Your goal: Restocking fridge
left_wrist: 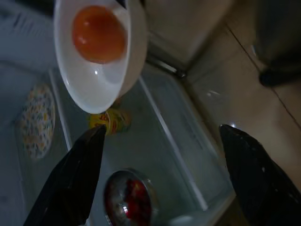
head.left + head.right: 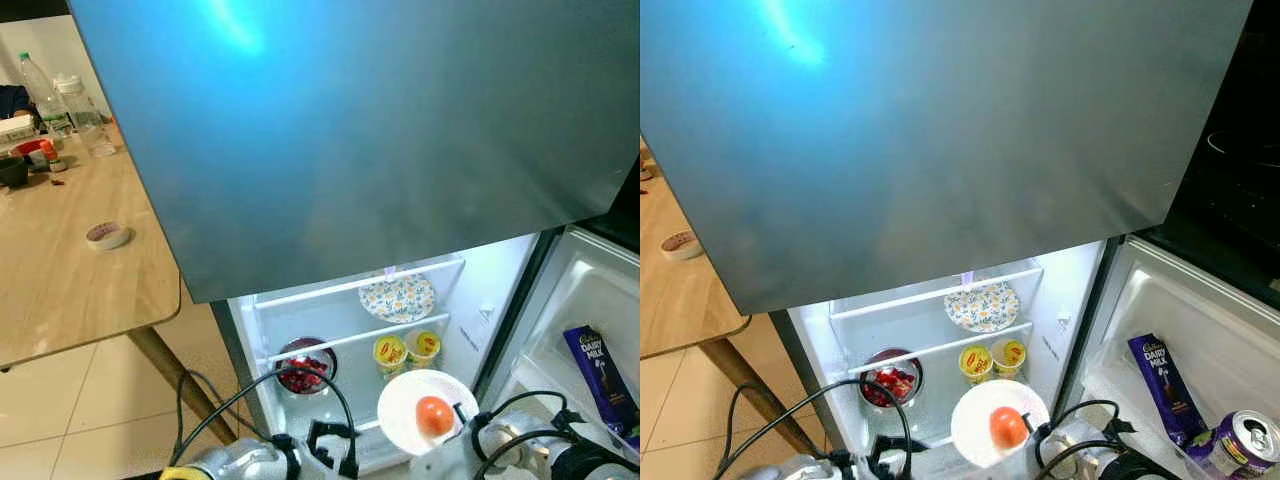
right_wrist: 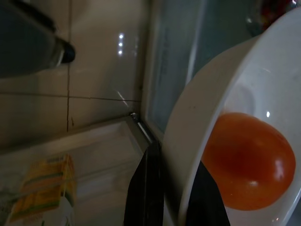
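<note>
The right gripper point(image 3: 171, 188) pinches the rim of a white bowl point(image 2: 405, 415), one black finger outside the wall and the other inside it. The bowl extends away from the jaws toward the open fridge point(image 2: 470, 300), its mouth facing up and tilted slightly. A tomato point(image 2: 434, 414) rests inside the bowl, just beyond the inner finger; it is round, so no long axis can be told.

The left gripper point(image 1: 164, 155) has its fingers point(image 1: 70, 179) spread wide with nothing between them. The bowl hangs beyond and to one side of its fingertips, apart from them.

Past the bowl, on a lower shelf, stand two yellow cups point(image 2: 405, 350) side by side, and beside them a dark bowl of red fruit point(image 2: 303, 368). A patterned plate point(image 2: 397, 297) lies on the shelf above. In the door shelf are a chocolate bar point(image 2: 597, 375) and a can point(image 2: 1245, 440). A wooden table point(image 2: 60, 270) stands well off to the left.
</note>
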Robot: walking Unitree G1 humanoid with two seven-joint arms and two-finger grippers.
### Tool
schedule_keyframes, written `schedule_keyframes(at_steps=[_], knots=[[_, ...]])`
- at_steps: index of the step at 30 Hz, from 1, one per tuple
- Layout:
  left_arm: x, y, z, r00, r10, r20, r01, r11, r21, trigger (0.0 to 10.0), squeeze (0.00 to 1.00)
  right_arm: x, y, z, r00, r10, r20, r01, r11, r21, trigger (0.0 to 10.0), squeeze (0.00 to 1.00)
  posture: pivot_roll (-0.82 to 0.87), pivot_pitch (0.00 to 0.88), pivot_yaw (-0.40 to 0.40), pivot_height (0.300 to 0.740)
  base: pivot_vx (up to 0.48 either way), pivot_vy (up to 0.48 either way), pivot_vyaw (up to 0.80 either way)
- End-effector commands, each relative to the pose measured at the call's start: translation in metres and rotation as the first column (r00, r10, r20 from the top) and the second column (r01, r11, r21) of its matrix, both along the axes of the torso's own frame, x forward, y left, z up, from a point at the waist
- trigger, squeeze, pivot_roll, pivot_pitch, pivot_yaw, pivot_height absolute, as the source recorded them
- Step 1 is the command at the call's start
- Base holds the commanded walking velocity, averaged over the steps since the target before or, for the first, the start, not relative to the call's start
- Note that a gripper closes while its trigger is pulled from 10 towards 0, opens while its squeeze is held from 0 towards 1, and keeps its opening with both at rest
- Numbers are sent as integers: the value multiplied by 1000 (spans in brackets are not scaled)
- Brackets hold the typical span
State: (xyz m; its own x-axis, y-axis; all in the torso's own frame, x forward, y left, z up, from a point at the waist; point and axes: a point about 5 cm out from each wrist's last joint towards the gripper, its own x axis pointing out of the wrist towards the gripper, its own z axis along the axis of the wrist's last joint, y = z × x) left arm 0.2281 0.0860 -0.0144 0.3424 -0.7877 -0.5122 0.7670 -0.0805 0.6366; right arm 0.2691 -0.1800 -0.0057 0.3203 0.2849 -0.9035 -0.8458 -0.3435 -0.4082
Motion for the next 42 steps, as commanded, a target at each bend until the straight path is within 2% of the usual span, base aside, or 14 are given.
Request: schedule_keyframes(at_steps=[1,4,5,8,10,11,12,17,18,22,26,30,35,42], knots=[[-2,5,-9,989,131,-62,-132,991,-10,10000,1000,5,4,3,998,-58,36,56,997,62,0,0,-82,11,40,740,0,0,0],[-5,11,-19,924,343,-168,-355,933,-48,10000,1000,7,6,3,993,-108,53,102,990,100,0,0,-86,14,42,740,0,0,0],[-5,11,-19,924,343,-168,-355,933,-48,10000,1000,7,6,3,993,-108,53,102,990,100,0,0,-86,14,42,740,0,0,0],[-12,20,-30,812,516,-272,-547,835,-50,10000,1000,9,10,3,986,-148,71,136,979,150,0,0,-86,19,33,740,0,0,0],[-19,26,-38,717,605,-347,-656,754,-41,10000,510,11,13,5,982,-168,87,150,972,182,3725,0,-86,19,33,740,0,0,0],[-23,29,-41,669,641,-375,-702,712,-35,10000,176,12,14,6,980,-174,95,153,970,191,7137,0,-86,19,33,740,0,0,0],[-25,32,-44,631,668,-394,-735,677,-29,10000,0,12,14,6,979,-179,102,157,968,198,10000,0,-86,19,33,740,0,0,0],[-34,46,-53,517,746,-420,-815,579,27,10000,0,17,22,9,968,-228,106,195,946,257,10000,0,-76,20,31,740,0,0,0],[-34,46,-53,517,746,-420,-815,579,27,10000,0,17,22,9,968,-228,106,195,946,257,10000,0,-76,20,31,740,0,0,0],[-37,55,-55,399,786,-472,-884,467,30,10000,0,20,39,12,945,-323,56,276,878,391,10000,0,-72,23,32,740,0,0,0],[-32,56,-53,361,790,-496,-908,418,6,10000,0,22,49,14,930,-366,20,317,831,456,10000,0,-69,23,30,740,0,0,0],[-20,56,-45,305,785,-539,-943,329,-55,10000,0,26,55,17,911,-412,-4,357,785,506,10000,0,-69,23,30,740,0,0,0],[-18,54,-45,294,783,-548,-946,321,-50,10000,0,31,56,21,915,-397,67,317,813,488,10000,0,-70,22,30,740,0,0,0],[-17,51,-44,298,779,-553,-945,322,-55,10000,0,37,51,23,891,-443,101,348,808,476,10000,0,-70,22,30,740,0,0,0]])
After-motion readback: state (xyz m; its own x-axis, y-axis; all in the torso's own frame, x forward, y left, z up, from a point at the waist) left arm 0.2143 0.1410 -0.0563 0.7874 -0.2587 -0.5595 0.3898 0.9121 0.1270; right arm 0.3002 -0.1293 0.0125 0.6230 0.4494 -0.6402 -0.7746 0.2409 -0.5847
